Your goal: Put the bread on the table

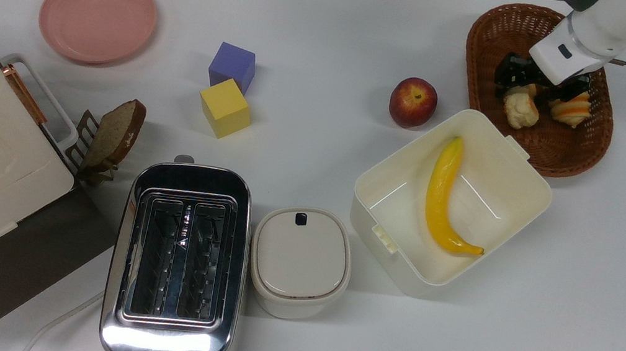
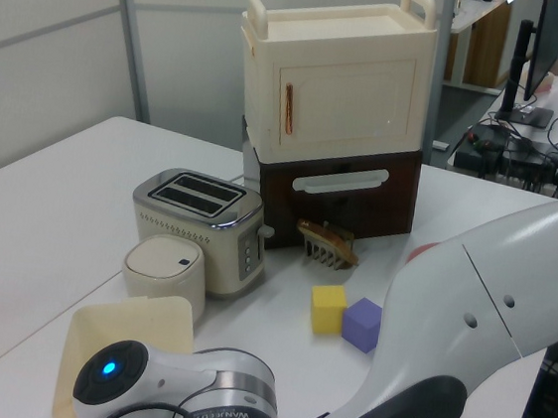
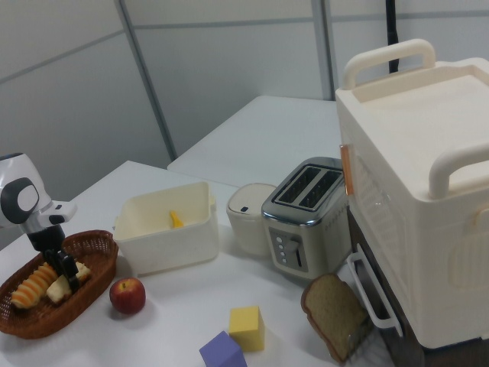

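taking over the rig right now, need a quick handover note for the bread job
Gripper: down inside the wicker basket, fingers astride the bread; a firm grip cannot be confirmed.
Bread: in the basket, beside the striped roll, in the top view's upper right.
Done: the reach to the bread.
Left: close on it if needed, lift it out, set it on bare table, perhaps by the apple, then release.

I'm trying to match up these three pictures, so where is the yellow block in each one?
Top view: the yellow block sits left of centre, just below the purple block.
Left view: the yellow block is right of centre, low down, left of the purple block.
Right view: the yellow block is near the bottom middle, the purple block at its lower left.
Shared landmark: the purple block.
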Tool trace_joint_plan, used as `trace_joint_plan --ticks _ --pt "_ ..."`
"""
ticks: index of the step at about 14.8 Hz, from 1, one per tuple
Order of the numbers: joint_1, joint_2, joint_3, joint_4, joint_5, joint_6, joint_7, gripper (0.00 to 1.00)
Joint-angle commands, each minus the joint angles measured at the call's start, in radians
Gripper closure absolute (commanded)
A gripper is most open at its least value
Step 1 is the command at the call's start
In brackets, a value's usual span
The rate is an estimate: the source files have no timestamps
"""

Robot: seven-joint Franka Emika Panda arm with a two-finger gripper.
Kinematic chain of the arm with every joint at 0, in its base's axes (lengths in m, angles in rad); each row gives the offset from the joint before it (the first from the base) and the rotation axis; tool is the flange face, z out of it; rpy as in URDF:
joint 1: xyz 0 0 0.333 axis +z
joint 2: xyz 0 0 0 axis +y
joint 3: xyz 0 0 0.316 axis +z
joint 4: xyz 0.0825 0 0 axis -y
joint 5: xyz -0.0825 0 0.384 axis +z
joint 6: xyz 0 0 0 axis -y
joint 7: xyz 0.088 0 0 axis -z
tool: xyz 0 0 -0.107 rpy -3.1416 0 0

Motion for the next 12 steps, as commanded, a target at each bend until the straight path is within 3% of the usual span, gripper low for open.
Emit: trace_joint_plan --ticks 1,5,9,11,12 --pt "0.007 -0.069 -0.029 -0.007 0.021 -0.025 -0.001 1.00" --pt "-0.112 -0.241 -0.034 -0.007 0.023 -0.234 -0.162 1.00" --pt "-0.304 -0.278 -0.028 -0.005 0.012 -0.386 -0.427 1.00" --pt "-0.388 -0.277 -0.029 -0.011 -0.002 -0.404 -0.535 0.91" --pt "-0.408 -0.274 -0.032 -0.013 -0.016 -0.401 -0.558 0.73"
